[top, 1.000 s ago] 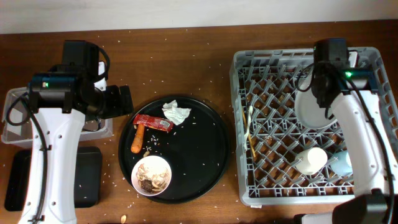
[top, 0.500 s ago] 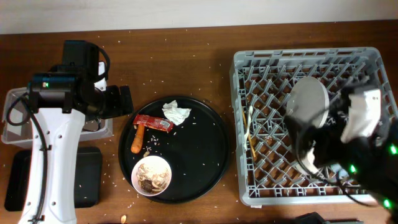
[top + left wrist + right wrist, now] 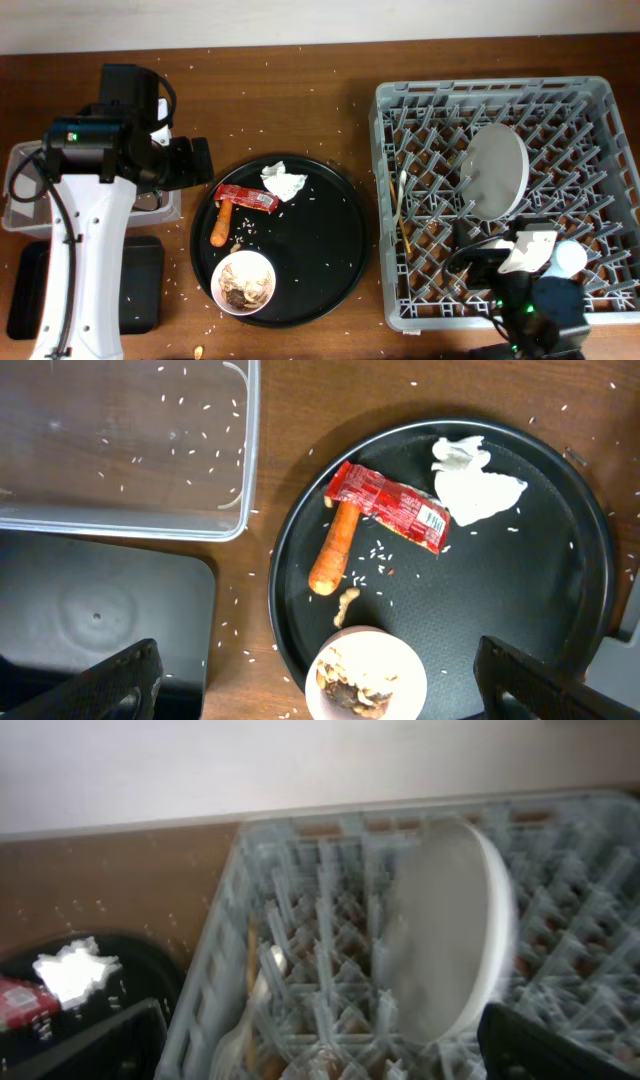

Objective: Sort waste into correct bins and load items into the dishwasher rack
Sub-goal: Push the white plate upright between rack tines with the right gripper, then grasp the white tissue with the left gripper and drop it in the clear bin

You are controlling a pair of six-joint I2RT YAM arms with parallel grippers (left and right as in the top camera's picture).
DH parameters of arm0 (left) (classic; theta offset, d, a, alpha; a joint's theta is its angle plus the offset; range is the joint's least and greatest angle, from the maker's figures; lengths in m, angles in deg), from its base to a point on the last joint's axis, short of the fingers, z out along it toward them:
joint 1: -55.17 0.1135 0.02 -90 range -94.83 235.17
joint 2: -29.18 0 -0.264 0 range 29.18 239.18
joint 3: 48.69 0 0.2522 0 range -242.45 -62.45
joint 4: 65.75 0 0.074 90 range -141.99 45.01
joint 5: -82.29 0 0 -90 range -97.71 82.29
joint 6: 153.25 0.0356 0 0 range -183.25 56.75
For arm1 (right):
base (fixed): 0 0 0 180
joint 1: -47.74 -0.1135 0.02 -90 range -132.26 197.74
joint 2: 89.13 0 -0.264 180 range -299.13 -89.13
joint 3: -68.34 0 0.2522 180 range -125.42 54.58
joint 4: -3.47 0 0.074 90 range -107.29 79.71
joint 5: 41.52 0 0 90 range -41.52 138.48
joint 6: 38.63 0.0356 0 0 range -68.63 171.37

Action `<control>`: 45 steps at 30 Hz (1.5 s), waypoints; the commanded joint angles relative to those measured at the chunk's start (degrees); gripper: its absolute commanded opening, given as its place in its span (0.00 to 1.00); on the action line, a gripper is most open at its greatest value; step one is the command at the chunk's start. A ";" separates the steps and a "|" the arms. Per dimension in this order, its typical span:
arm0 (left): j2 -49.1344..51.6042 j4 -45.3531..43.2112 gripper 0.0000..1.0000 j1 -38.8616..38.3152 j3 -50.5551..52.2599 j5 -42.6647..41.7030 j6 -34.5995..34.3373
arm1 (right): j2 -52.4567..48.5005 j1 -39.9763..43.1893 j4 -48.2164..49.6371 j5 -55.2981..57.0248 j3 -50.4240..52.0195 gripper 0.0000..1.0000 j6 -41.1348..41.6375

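Observation:
The red wrapper, white tissue, carrot and the white bowl of brownish scraps lie on a round black tray. My left gripper hangs open, holding nothing; from overhead it is at the tray's left edge. The white plate stands on edge in the grey dishwasher rack, with the fork and chopsticks lying at its left side. My right gripper is open and empty near the rack's front edge, facing the plate.
The clear tub and the shallow black tray sit left of the round tray. Rice grains are scattered over the wooden table. My right arm covers the rack's front right part, with a pale round cup beside it.
My right arm has swung back from the plate to the rack's front edge, jaws now open. The plate stays standing in the rack. The left arm has not moved.

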State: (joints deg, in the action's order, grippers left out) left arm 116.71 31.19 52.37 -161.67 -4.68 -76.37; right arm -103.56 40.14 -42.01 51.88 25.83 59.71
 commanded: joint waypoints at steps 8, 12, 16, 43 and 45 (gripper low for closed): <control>-0.50 -0.11 0.99 0.24 -0.37 0.24 0.11 | 14.25 0.17 27.43 -4.09 28.44 0.99 -0.35; -0.48 -0.11 0.99 0.24 -0.37 0.24 0.11 | 14.23 0.17 27.41 -4.07 28.44 0.99 -0.35; -0.48 -0.11 0.99 0.24 -0.37 0.24 0.11 | 14.23 0.17 27.41 -4.07 28.44 0.99 -0.35; 35.26 -2.91 0.00 -15.15 -17.42 0.39 -1.18 | 14.23 0.17 27.41 -4.07 28.44 0.99 -0.35; 29.92 3.06 0.00 -8.46 -17.51 3.02 -4.24 | 14.23 0.17 27.41 -4.07 28.44 0.99 -0.35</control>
State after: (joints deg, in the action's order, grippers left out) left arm 153.65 29.29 36.89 -177.91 -5.66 -76.41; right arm -89.73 40.16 -14.69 48.34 53.76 59.71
